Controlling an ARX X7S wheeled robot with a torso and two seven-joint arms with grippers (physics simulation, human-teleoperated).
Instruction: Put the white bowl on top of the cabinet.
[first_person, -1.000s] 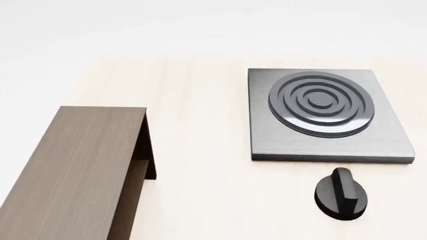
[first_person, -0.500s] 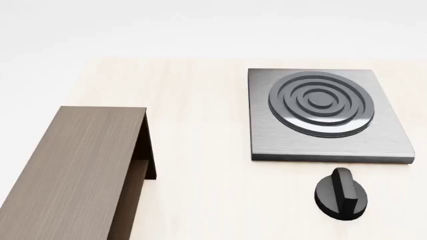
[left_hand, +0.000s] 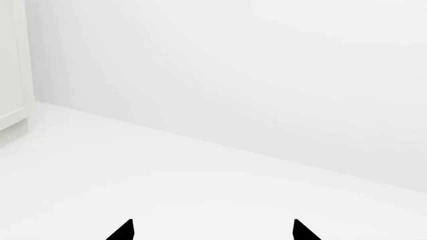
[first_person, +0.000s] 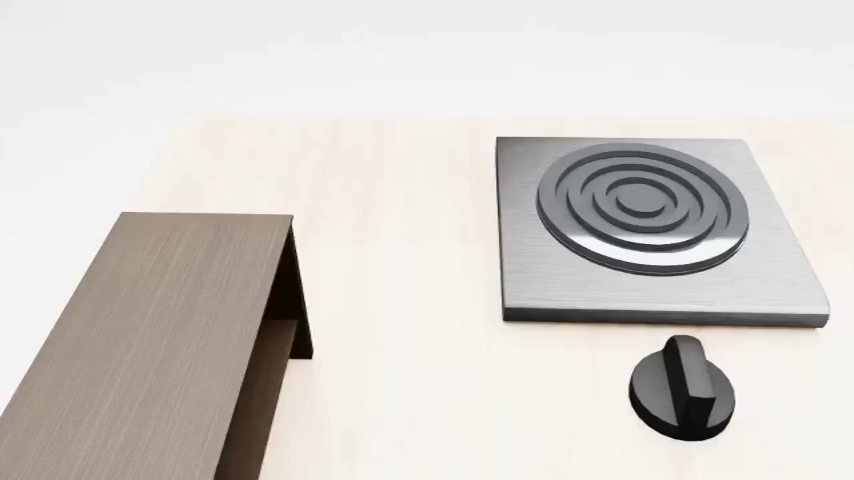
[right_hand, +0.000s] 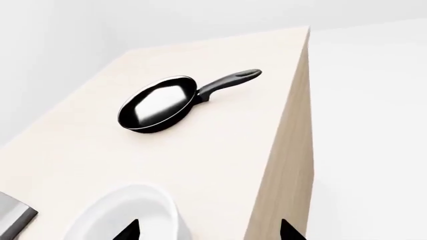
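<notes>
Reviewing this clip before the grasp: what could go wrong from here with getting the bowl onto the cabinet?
1. The white bowl shows only in the right wrist view, near the table edge; a clumsy grasp might nudge it off.
2. The head view shows the cabinet but no bowl or arms, so the reach starts poorly observed.
3. The black frying pan lies beyond the bowl and could get bumped.

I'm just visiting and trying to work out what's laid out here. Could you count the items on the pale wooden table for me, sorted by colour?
Brown: 1, the long dark brown wood-grain cabinet.
Grey: 1, the square grey stove plate.
Black: 2, the round black knob and the black frying pan.
White: 1, the deep glossy white bowl.
Total: 5.
</notes>
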